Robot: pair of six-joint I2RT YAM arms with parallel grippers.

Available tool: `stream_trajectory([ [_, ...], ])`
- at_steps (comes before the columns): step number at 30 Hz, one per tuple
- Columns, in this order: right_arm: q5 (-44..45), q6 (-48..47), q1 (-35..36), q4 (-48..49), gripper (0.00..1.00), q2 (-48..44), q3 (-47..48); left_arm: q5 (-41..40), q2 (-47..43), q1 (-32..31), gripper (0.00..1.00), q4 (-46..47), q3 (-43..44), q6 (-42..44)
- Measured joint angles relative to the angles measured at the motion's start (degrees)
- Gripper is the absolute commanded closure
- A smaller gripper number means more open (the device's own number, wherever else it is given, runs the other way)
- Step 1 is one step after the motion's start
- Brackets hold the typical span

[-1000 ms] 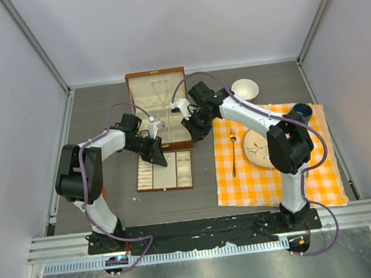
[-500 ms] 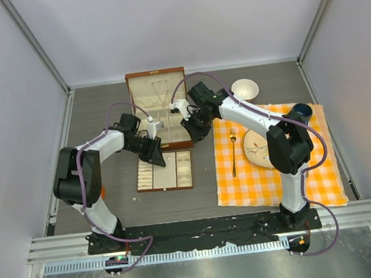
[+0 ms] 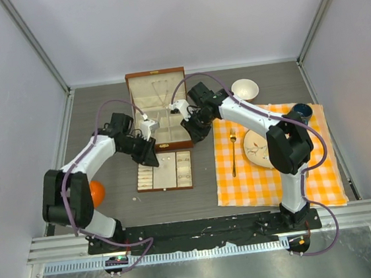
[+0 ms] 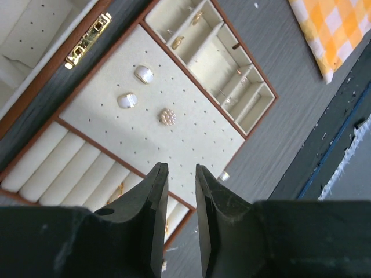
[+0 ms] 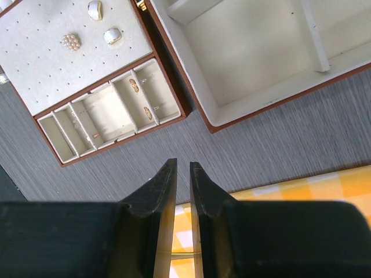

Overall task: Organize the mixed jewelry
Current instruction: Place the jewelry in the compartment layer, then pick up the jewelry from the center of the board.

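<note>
The left gripper [image 4: 179,168] hangs over the tray [image 4: 194,142], above the pad's far left corner, its jaws a narrow gap apart with nothing between them. The right gripper [image 5: 182,163] is off the tray's far right corner, low over the bare table [image 5: 261,145]; its jaws are almost together, leaving a thin slit that is empty too. The jewelry lies mostly in the tray. Two white studs [image 4: 144,73] and a pearl cluster [image 4: 168,116] sit apart on the dotted pad in the middle. Small gold pieces [image 4: 178,41] lie in the compartments at the tray's right end, and more gold shows among the rolls [image 4: 69,168] at its left end. One tiny loose bit [image 4: 224,175] rests on the table just outside the tray's near rim. The open box [image 5: 249,52] stands right behind the tray, the checked cloth [image 5: 324,191] lies to the tray's right, and an orange ball [image 3: 97,191] sits well to the tray's left.
</note>
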Motion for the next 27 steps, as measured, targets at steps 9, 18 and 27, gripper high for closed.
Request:
stream_trajectory([
  [9, 0.0, -1.2, 0.0, -0.5, 0.79, -0.9, -0.1, -6.1, -15.1, 3.0, 0.70, -14.8, -1.9, 16.0],
  [18, 0.0, -1.4, 0.1, -0.6, 0.79, -1.1, -1.1, -19.1, -23.7, 3.0, 0.71, -19.6, -15.2, 27.8],
  [27, 0.0, -1.4, 0.3, -0.6, 0.79, -1.1, -1.3, -22.5, -23.0, 3.0, 0.70, -17.8, -18.2, 30.6],
])
